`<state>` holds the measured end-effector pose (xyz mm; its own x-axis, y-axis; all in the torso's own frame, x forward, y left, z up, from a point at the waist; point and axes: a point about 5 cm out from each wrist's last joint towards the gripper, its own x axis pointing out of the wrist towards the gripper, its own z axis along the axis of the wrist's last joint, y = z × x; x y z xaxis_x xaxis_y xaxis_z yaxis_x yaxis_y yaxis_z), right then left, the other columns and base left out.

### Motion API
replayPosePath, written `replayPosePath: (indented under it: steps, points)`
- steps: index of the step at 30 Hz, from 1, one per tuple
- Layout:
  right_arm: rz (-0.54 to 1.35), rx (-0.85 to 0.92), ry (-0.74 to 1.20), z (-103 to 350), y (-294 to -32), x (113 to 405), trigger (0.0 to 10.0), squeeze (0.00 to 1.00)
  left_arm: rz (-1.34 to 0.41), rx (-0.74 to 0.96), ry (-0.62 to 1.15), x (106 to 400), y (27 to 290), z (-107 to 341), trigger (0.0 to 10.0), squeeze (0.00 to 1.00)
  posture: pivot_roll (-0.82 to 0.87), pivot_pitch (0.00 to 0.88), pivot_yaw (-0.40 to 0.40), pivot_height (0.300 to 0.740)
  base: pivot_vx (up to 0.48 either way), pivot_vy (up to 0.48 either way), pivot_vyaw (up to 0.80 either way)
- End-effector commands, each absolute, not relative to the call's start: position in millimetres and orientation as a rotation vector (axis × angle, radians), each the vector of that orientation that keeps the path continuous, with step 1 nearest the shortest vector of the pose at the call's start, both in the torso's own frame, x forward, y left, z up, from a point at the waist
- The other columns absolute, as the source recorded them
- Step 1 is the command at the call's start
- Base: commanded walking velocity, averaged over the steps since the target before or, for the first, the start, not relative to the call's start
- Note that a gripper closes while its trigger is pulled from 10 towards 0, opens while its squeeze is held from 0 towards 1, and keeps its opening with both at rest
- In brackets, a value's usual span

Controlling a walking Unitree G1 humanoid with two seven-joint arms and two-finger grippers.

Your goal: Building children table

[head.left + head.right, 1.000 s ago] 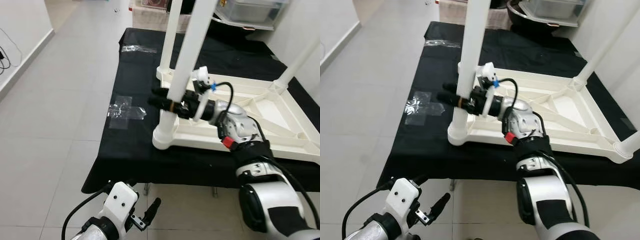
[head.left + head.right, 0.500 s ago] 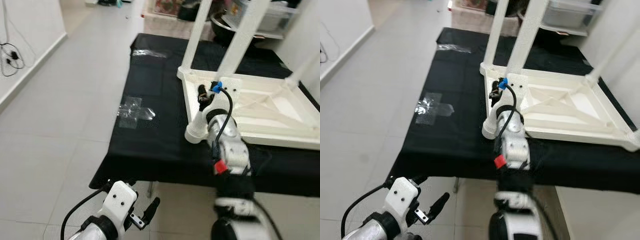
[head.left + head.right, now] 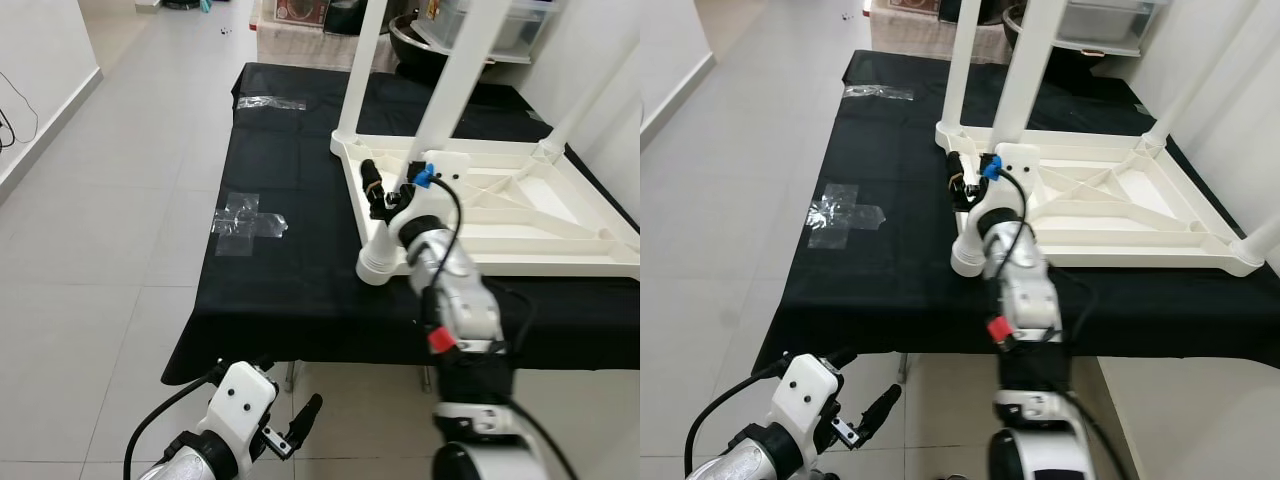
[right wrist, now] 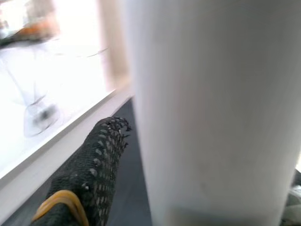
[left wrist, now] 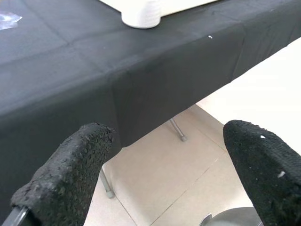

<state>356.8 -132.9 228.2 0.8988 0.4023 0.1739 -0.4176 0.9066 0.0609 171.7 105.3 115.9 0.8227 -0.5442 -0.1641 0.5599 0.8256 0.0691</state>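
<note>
A white children's table (image 3: 520, 220) lies upside down on a black-covered table (image 3: 280, 270), its legs pointing up. My right gripper (image 3: 378, 190) is at the near-left leg (image 3: 440, 100), just above the leg's round base (image 3: 378, 262). In the right wrist view that leg (image 4: 211, 113) stands close against the palm with one black finger (image 4: 101, 160) beside it; the other finger is hidden behind the leg. The gripper looks open around the leg. My left gripper (image 3: 300, 425) hangs low in front of the table's edge, with its fingers (image 5: 70, 169) spread open and nothing between them.
A cross of clear tape (image 3: 247, 215) is stuck to the cloth left of the white table, and another strip (image 3: 272, 102) lies at the far end. Storage boxes (image 3: 520, 25) stand behind. Tiled floor (image 3: 100, 200) runs along the left up to a wall.
The camera has barely shifted. My right arm has swung around the near-left leg: the fingers pointed left across it before and now point away from me. The left arm has not moved.
</note>
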Motion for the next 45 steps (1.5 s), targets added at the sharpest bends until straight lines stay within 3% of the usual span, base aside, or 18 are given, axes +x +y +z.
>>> replayPosePath:
  steps: [1,7,14,15,16,17,28,31,32,35,36,40,44,45]
  points:
    - [0.707,0.099,-0.056,220,-120,354,10.0,0.00,-0.597,0.103,0.151,170,104,113,10.0,0.00,0.12,0.105,-0.138,0.740,0.000,0.000,0.00]
    - [1.191,-0.039,0.072,210,-132,340,10.0,0.00,-0.595,0.107,0.152,169,104,113,10.0,0.00,0.13,0.106,-0.142,0.740,0.000,0.000,0.00]
    - [1.495,0.000,0.089,222,-125,334,10.0,0.00,-0.582,0.109,0.150,168,106,114,10.0,0.00,0.15,0.113,-0.143,0.740,0.000,0.000,0.00]
    - [1.524,-0.002,0.085,225,-123,336,9.0,0.00,-0.581,0.109,0.150,168,106,114,10.0,0.00,0.15,0.113,-0.143,0.740,0.000,0.000,0.00]
    - [1.524,-0.002,0.085,225,-123,336,9.0,0.00,-0.581,0.109,0.150,168,106,114,10.0,0.00,0.15,0.113,-0.143,0.740,0.000,0.000,0.00]
    - [1.508,-0.009,0.071,228,-118,343,0.0,0.00,-0.580,0.108,0.152,168,106,114,10.0,0.00,0.15,0.112,-0.144,0.740,0.000,0.000,0.00]
    - [1.268,0.058,-0.068,232,-115,361,0.0,0.00,-0.584,0.111,0.154,167,105,114,10.0,0.00,0.15,0.109,-0.148,0.740,0.000,0.000,0.00]
    - [0.733,0.057,-0.099,229,-127,384,0.0,0.00,-0.588,0.110,0.155,168,105,113,10.0,0.00,0.14,0.105,-0.142,0.740,0.000,0.000,0.00]
    - [0.733,0.057,-0.099,229,-127,384,0.0,0.00,-0.588,0.110,0.155,168,105,113,10.0,0.00,0.14,0.105,-0.142,0.740,0.000,0.000,0.00]
    - [0.136,0.089,-0.050,215,-159,390,0.0,0.00,-0.594,0.109,0.157,168,105,113,10.0,0.00,0.14,0.104,-0.138,0.740,0.000,0.000,0.00]
    - [0.037,0.115,-0.031,211,-164,387,0.0,0.00,-0.595,0.109,0.157,168,105,113,10.0,0.00,0.14,0.104,-0.138,0.740,0.000,0.000,0.00]
    - [-0.160,0.174,-0.013,203,-167,376,0.0,0.00,-0.598,0.105,0.154,169,105,113,10.0,0.00,0.14,0.102,-0.138,0.740,0.000,0.000,0.00]
    - [-0.216,0.220,-0.005,201,-156,370,0.0,0.00,-0.598,0.107,0.154,170,106,112,10.0,0.00,0.14,0.099,-0.137,0.740,0.000,0.000,0.00]
    - [-0.206,0.236,-0.005,201,-147,369,7.3,0.00,-0.597,0.109,0.155,170,106,112,10.0,0.00,0.14,0.097,-0.137,0.740,0.000,0.000,0.00]
